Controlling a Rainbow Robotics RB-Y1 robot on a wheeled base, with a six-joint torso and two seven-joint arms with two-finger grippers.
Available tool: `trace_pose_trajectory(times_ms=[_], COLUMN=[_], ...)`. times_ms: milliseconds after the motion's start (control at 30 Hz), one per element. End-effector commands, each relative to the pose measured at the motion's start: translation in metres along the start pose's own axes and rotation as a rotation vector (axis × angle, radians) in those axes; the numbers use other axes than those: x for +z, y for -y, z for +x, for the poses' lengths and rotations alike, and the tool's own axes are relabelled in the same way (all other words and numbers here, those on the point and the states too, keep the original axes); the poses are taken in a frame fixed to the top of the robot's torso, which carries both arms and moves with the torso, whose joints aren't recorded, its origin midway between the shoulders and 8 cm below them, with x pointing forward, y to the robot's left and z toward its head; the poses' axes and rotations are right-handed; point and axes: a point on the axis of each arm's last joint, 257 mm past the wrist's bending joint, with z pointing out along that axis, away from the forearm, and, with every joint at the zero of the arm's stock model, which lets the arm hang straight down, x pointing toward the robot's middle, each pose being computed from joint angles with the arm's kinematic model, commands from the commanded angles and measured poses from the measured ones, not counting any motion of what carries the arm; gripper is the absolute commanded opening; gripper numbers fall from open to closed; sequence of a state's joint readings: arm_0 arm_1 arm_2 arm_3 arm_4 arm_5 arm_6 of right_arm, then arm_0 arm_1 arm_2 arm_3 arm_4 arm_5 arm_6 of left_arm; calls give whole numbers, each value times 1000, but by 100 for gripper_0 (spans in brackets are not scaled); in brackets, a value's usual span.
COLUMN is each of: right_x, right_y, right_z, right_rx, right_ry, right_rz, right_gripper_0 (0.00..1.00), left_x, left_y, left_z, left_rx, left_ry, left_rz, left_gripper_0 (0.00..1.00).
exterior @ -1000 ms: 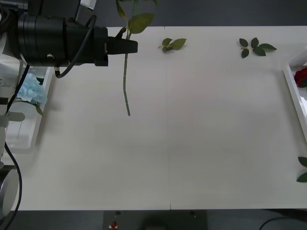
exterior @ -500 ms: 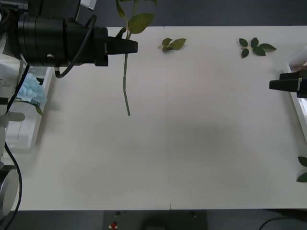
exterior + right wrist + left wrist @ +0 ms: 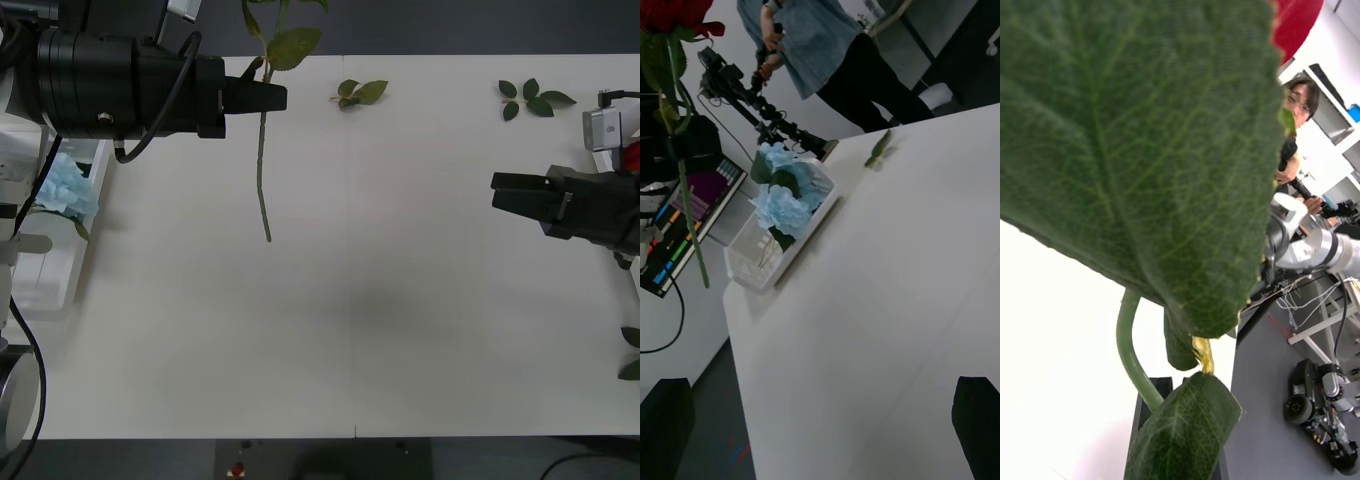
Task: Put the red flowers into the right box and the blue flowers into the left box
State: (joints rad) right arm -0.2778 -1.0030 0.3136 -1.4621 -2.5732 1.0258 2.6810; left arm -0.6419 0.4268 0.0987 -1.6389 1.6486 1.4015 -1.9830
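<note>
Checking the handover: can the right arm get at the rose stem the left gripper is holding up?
Probably yes: the right gripper, jaws open, faces the hanging stem across bare table; nothing lies between.

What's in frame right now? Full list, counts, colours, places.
red flower: 1, red bloom, green stem and leaves, held above the table's far left by the left end effector
red flower in the right box: 1 partly seen, red
blue flowers: 2 clusters, pale blue, in the left box
left box: 1, white, table's left edge
right box: 1, white, table's right edge
leaf sprigs: 3, green, two at the far edge, one at the right edge
table: 1, white
left end effector: black, shut on the stem
right end effector: black, open, above the table's right side
</note>
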Motion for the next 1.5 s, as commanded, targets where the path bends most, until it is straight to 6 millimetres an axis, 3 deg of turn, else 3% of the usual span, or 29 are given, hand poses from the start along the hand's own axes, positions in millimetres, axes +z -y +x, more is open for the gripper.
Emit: trace_pose_trajectory(times_ms=[33,367,900,1200,1500], right_x=[30,90,178,221,248], right_y=[-37,-85,-133,-149,-155], right_z=[-4,8,12,22,9], right_rx=[5,47,14,75,89], right_ry=[82,192,254,256,291], right_rz=[-116,-264,-353,-342,-309], right_gripper_0=[100,100,100,100,100], left_x=[2,2,2,2,2], left_y=[10,10,10,10,10], left_z=[-10,-10,-10,-10,-10], left_rx=[55,55,55,55,55], left_ry=[-4,-4,-4,-4,-4], left_rz=[17,17,17,17,17], left_gripper_0=[0,0,0,0,0])
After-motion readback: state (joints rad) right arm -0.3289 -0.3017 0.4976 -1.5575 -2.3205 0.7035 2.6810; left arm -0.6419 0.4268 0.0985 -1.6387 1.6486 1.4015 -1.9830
